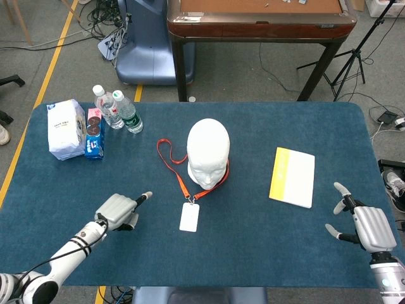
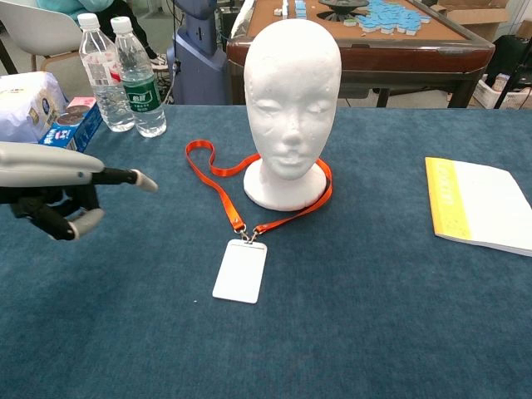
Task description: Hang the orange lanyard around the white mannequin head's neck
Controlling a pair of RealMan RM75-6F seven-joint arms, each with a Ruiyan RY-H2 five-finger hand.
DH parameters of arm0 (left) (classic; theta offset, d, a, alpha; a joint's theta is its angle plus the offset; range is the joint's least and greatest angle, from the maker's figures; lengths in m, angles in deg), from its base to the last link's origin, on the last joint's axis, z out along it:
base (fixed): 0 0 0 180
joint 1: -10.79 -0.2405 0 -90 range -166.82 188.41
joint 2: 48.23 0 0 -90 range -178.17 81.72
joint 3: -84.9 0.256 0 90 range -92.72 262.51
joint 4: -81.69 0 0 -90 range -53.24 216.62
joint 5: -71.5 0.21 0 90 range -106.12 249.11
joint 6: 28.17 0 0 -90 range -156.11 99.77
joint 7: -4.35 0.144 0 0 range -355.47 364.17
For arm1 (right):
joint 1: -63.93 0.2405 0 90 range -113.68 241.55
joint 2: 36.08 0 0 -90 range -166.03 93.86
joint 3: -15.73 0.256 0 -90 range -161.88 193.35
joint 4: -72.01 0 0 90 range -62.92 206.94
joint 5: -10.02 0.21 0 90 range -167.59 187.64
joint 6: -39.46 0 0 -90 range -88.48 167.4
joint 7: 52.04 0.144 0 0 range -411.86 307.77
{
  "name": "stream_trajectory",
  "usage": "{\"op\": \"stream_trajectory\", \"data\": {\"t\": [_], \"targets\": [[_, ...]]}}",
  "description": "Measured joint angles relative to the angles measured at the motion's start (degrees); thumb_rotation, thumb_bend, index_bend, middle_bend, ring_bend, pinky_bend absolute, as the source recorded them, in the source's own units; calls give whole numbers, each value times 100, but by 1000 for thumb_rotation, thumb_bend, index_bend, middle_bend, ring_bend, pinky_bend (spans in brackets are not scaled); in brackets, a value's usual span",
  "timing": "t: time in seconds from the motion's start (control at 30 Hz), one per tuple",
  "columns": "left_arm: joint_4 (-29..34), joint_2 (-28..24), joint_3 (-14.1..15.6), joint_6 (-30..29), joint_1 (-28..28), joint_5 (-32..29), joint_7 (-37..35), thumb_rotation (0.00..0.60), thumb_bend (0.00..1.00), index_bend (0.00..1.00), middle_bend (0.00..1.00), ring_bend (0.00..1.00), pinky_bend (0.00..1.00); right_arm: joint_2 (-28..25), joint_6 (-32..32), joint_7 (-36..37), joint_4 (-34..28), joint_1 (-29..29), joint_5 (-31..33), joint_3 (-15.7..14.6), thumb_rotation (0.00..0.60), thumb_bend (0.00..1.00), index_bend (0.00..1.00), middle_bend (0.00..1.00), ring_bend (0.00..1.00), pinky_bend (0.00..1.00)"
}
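The orange ribbon lanyard (image 2: 218,184) lies flat on the blue felt bench (image 1: 253,240), w/ one end of its loop wrapped round the base of the white foam mannequin head (image 2: 291,100). On the head's left I see it hugging the neck foot; behind the head I can't tell if it closes. A spare loop trails off toward the bottles, and both straps meet at a clip w/ the white plastic badge card (image 2: 240,271) lying face-up in front. I'd say the card's weight and the flat layout keep the strap low at the base, so it reads as hung, or nearly.

My left robot hand (image 1: 119,211) sits apart from the card, holding nothing, one finger pointing toward it and the rest curled under. My right robot hand (image 1: 364,228) hovers near the bench's edge, fingers spread, empty, well apart from everything.

Count: 1 lanyard, 1 card, 1 head, 1 yellow-and-white notebook (image 1: 292,177), 2 clear water bottles (image 2: 123,75), 1 white tissue pack (image 1: 66,128), 1 blue snack box (image 1: 94,134).
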Motion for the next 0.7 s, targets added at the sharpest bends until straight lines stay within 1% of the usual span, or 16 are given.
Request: {"op": "stream_trajectory", "data": {"t": [0.13, 0.27, 0.33, 0.37, 0.43, 0.5, 0.53, 0.57, 0.67, 0.7], "targets": [[50, -269, 127, -481, -494, 377, -252, 465, 645, 75, 732, 735, 996, 10, 101, 55, 40, 37, 67, 30, 600, 214, 88, 489, 417, 561], [-78, -423, 198, -1008, -1045, 621, -674, 460, 645, 90, 728, 727, 989, 69, 173, 92, 64, 84, 105, 61, 600, 214, 88, 489, 418, 561], [-226, -485, 210, -1266, -1335, 739, -874, 439, 645, 107, 726, 723, 986, 93, 195, 102, 75, 103, 120, 78, 600, 213, 88, 489, 418, 561], [-292, -499, 205, -1384, -1450, 787, -943, 416, 644, 114, 724, 719, 982, 107, 220, 108, 85, 117, 131, 86, 600, 213, 88, 489, 418, 561], [-458, -507, 168, -1678, -1703, 909, -1116, 378, 592, 122, 712, 694, 964, 125, 250, 128, 106, 136, 155, 101, 600, 214, 88, 489, 416, 561], [-666, -479, 96, -1999, -1955, 994, -1309, 342, 469, 130, 665, 632, 925, 135, 273, 154, 122, 142, 194, 110, 600, 213, 88, 484, 409, 557], [-772, -459, 63, -2131, -2064, 1021, -1383, 336, 441, 131, 643, 605, 913, 138, 285, 178, 128, 141, 226, 115, 600, 213, 88, 476, 399, 546], [-878, -438, 31, -2245, -2171, 1048, -1445, 330, 404, 131, 595, 552, 885, 134, 297, 200, 129, 138, 249, 116, 600, 212, 88, 469, 390, 535], [-1148, -339, -41, -2528, -2491, 1162, -1539, 321, 375, 130, 510, 446, 781, 52, 339, 314, 113, 126, 255, 95, 600, 203, 88, 433, 340, 466], [-1204, -289, -59, -2635, -2604, 1209, -1540, 322, 375, 130, 493, 429, 745, 19, 345, 362, 105, 120, 249, 89, 600, 199, 88, 425, 329, 449]]}}
